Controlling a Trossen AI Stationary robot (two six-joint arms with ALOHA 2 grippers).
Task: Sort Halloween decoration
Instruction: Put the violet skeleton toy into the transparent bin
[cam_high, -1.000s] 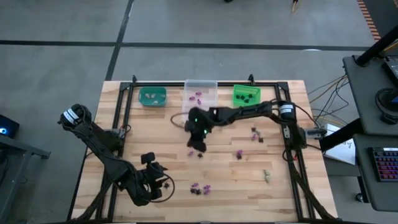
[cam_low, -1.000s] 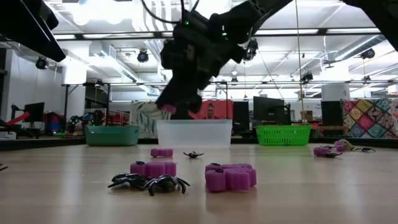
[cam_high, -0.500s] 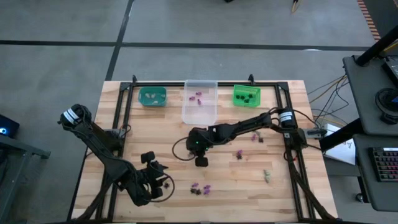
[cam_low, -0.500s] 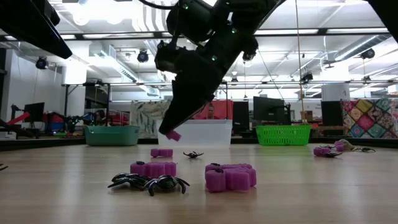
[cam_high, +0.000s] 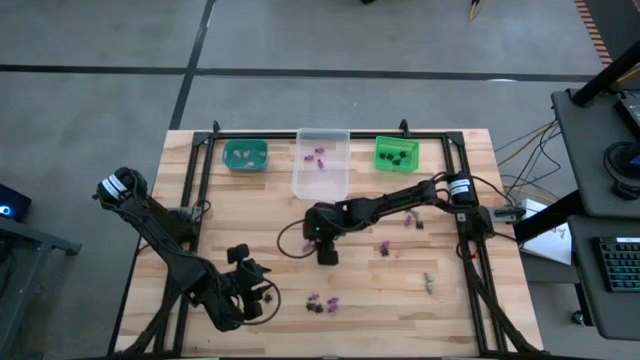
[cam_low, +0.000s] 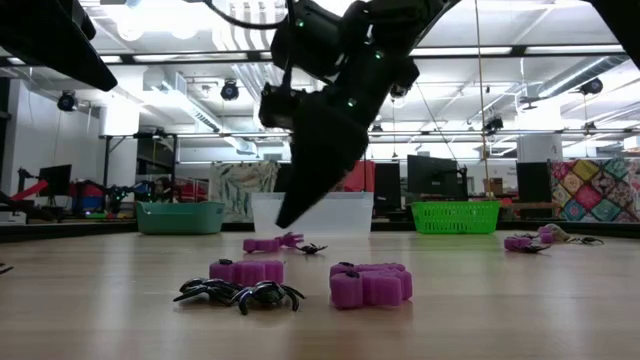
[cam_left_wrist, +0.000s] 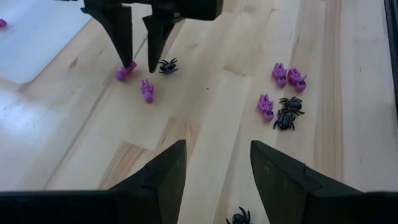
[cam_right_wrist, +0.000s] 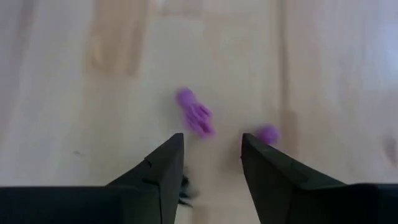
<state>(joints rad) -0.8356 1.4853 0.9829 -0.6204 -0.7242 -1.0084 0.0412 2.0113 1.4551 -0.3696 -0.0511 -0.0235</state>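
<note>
Purple plastic trinkets (cam_left_wrist: 147, 91) are seen lying on the wooden tabletop (cam_high: 400, 290), under the right tool (cam_left_wrist: 140, 64), parted and empty. The left tool (cam_left_wrist: 214, 180) is held wide, empty.

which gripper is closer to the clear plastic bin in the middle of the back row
The right gripper: it hangs open over the table just in front of the clear plastic bin. The left gripper, also open, waits much farther away near the front-left of the table.

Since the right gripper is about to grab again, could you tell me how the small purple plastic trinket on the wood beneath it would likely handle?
The purple plastic trinket looks tiny and probably light. Its lumpy shape suggests it won't roll far. It may skid from the right gripper.
</note>
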